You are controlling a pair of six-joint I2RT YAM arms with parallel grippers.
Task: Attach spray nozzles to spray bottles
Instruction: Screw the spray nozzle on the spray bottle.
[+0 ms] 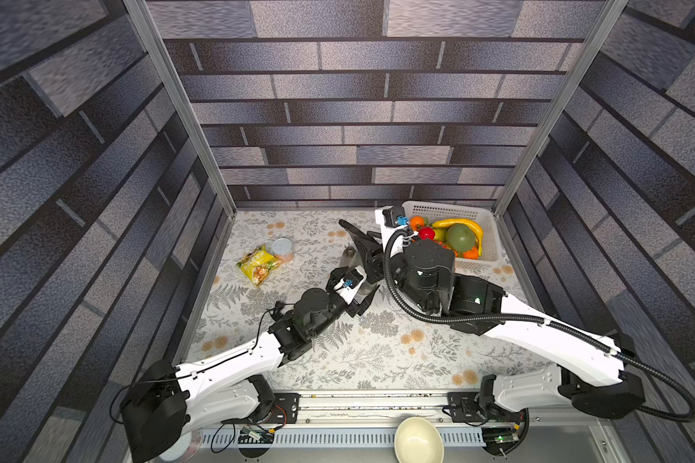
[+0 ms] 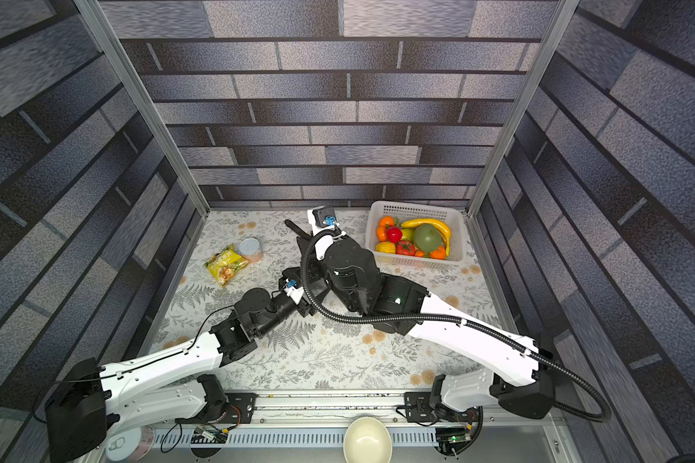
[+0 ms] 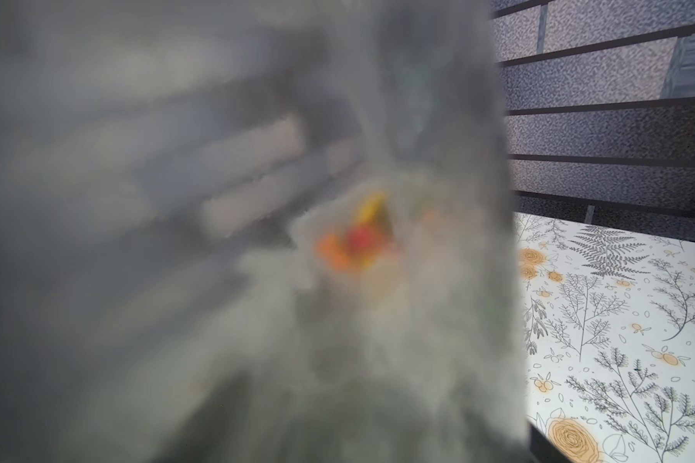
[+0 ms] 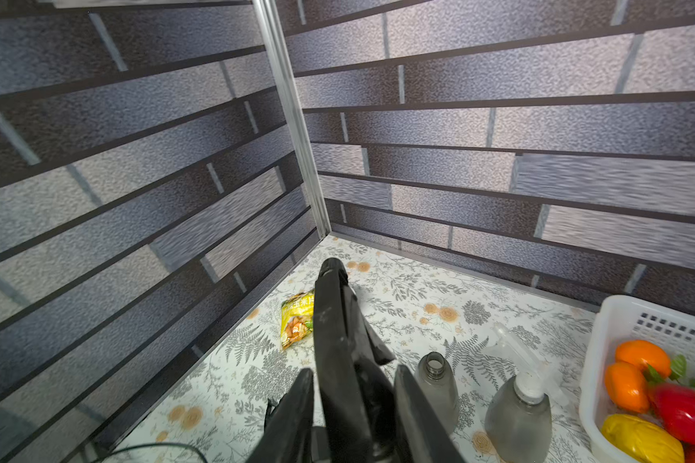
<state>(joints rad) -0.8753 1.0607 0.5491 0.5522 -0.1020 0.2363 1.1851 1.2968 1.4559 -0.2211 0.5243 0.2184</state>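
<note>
In the left wrist view a blurred smoky grey spray bottle fills nearly the whole picture, and my left gripper is shut on it; its fingers are hidden there. A black spray nozzle stands between the fingers of my right gripper, above that bottle. A thin strip of table shows between one finger and the nozzle, so the jaws stand slightly open. On the table beside it are an open-necked bottle and a bottle carrying a translucent white nozzle. The black nozzle shows in both top views.
A white basket of toy fruit stands at the back right, close to the right arm. A yellow snack bag and a silver-lidded can lie at the back left. A cream bowl sits below the table's front rail.
</note>
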